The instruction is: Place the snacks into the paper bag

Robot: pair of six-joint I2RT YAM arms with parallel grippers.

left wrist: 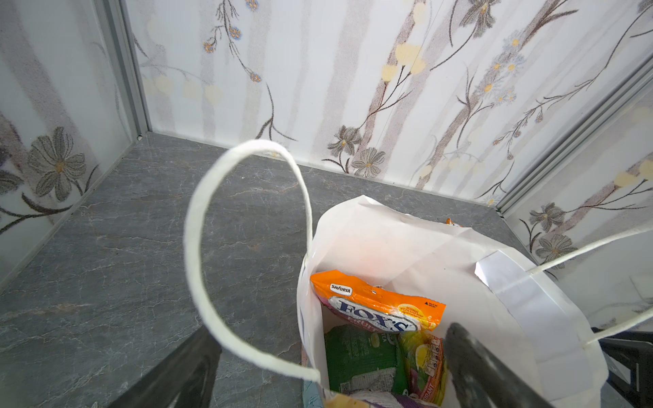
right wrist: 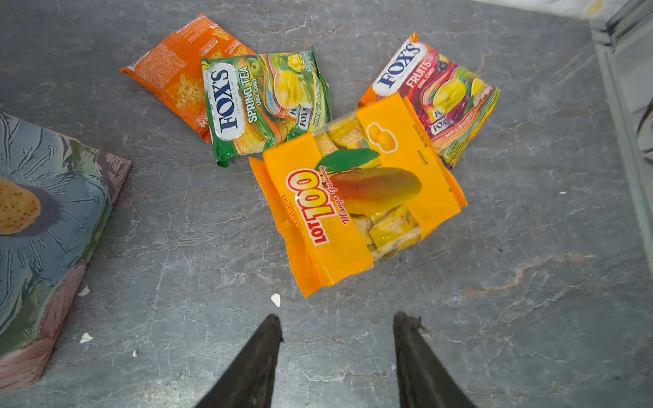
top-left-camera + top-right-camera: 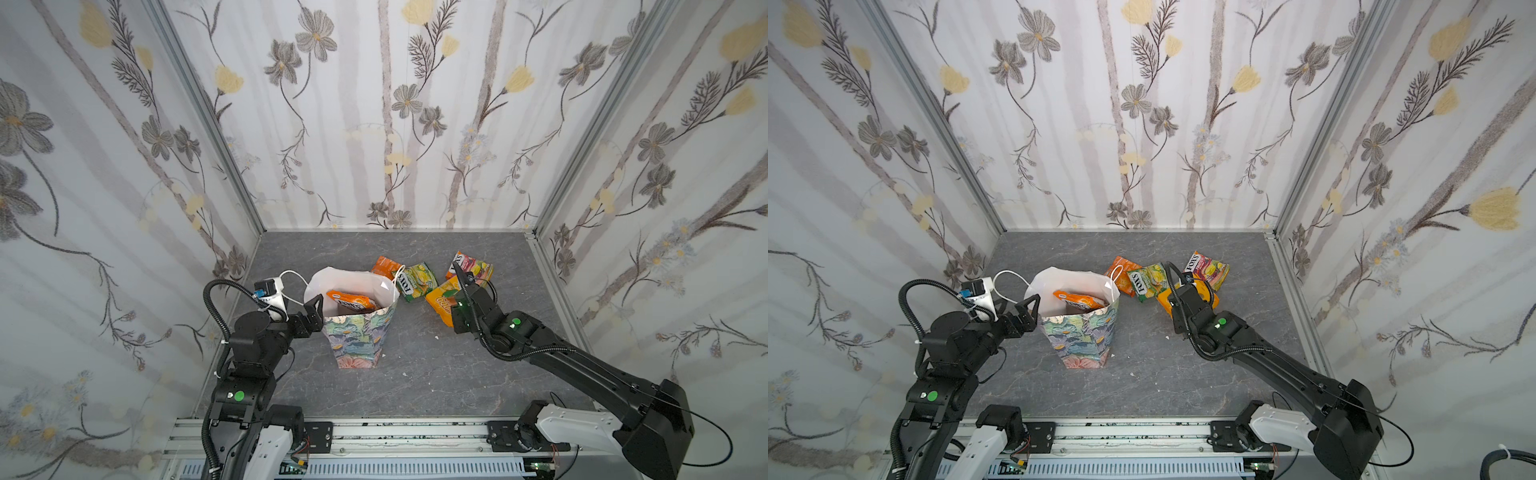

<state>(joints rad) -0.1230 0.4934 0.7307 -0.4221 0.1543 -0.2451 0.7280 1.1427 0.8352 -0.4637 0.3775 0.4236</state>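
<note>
The left arm stands folded at the near left, wrist turned rightward, and the left gripper has its jaws spread wide. The right arm stretches from the near right toward the far centre. The right gripper tilts downward, jaws parted and empty.

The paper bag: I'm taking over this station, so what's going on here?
The left pincer stands open astride the rim of the paper bag, which already holds several packets. The right pincer, open and empty, hovers just short of the mango gummy pack, one of four packs lying on the table. Packing is partway done.
</note>
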